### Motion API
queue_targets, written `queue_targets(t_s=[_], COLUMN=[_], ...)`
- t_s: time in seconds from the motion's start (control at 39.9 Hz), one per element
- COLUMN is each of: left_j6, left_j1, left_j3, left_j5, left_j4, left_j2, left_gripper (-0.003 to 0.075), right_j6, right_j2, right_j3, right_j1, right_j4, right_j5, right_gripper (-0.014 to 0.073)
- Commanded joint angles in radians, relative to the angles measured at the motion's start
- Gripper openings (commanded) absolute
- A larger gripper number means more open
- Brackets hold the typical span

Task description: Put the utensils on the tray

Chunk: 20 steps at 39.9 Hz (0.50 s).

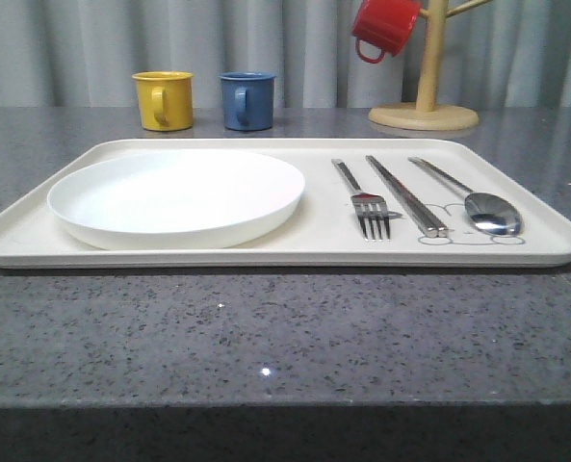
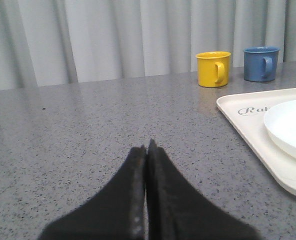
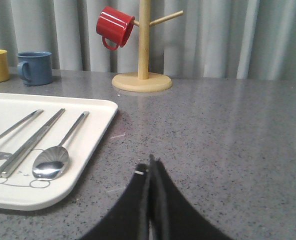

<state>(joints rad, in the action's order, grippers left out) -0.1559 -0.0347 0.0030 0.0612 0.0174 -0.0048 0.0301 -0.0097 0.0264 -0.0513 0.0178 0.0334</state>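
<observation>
The cream tray (image 1: 516,258) lies across the grey table. On its right half rest the silver utensils side by side: a fork (image 1: 367,207), a pair of chopsticks (image 1: 405,195) and a spoon (image 1: 482,207). The right wrist view shows the spoon (image 3: 53,161), chopsticks (image 3: 30,142) and fork handle (image 3: 18,125) on the tray (image 3: 95,130). My right gripper (image 3: 150,165) is shut and holds nothing, over bare table just right of the tray. My left gripper (image 2: 147,150) is shut and holds nothing, over bare table left of the tray (image 2: 247,131).
A round white plate (image 1: 177,197) fills the tray's left half. Behind the tray stand a yellow mug (image 1: 164,99) and a blue mug (image 1: 246,100). At the back right a wooden mug tree (image 1: 426,91) holds a red mug (image 1: 383,27). Grey curtains close the back.
</observation>
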Motion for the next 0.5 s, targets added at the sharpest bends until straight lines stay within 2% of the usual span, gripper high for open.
queue_targets(t_s=[0.0,0.48], left_j6=[0.004,0.004], left_j1=[0.002,0.002], left_j3=[0.002,0.002], left_j5=[-0.085,-0.085], left_j4=[0.003,0.003], left_j2=[-0.023,-0.023], left_gripper=[-0.0018,-0.0018], right_j6=[-0.011,-0.011], right_j2=[-0.02,-0.019], right_j3=[-0.012,-0.012], right_j1=[0.022,0.05], right_j4=[-0.011,-0.011], right_j5=[-0.09,-0.09], right_gripper=[-0.0069,-0.0069])
